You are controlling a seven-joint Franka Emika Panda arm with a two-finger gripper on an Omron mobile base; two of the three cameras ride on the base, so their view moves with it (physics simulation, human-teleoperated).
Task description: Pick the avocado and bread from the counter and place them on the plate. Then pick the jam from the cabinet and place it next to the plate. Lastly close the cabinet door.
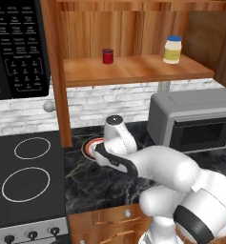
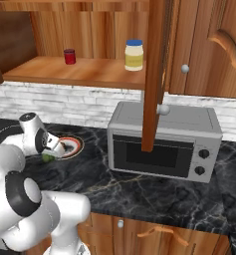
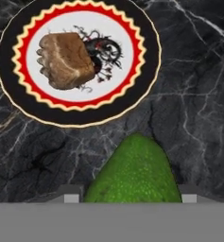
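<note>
My gripper [image 3: 130, 196] is shut on the green avocado [image 3: 134, 172], which sits between the two fingertips just above the black marble counter [image 3: 193, 94]. Just beyond it lies the round plate [image 3: 132, 94] with its red rim band. The brown bread [image 3: 66, 60] rests on the plate's centre. From the right base view the hand [image 2: 50, 152] hangs low beside the plate [image 2: 74, 144], with the avocado [image 2: 48, 157] under it. The dark red jam [image 1: 107, 55] stands on the cabinet shelf [image 1: 133, 70]. The cabinet door [image 2: 153, 74] stands open, seen edge-on.
A pale yellow jar with a blue lid [image 1: 172, 49] shares the shelf, right of the jam. A grey toaster oven [image 1: 193, 119] stands on the counter right of the plate. The stove [image 1: 26, 176] lies to the left, below a black microwave [image 1: 19, 47].
</note>
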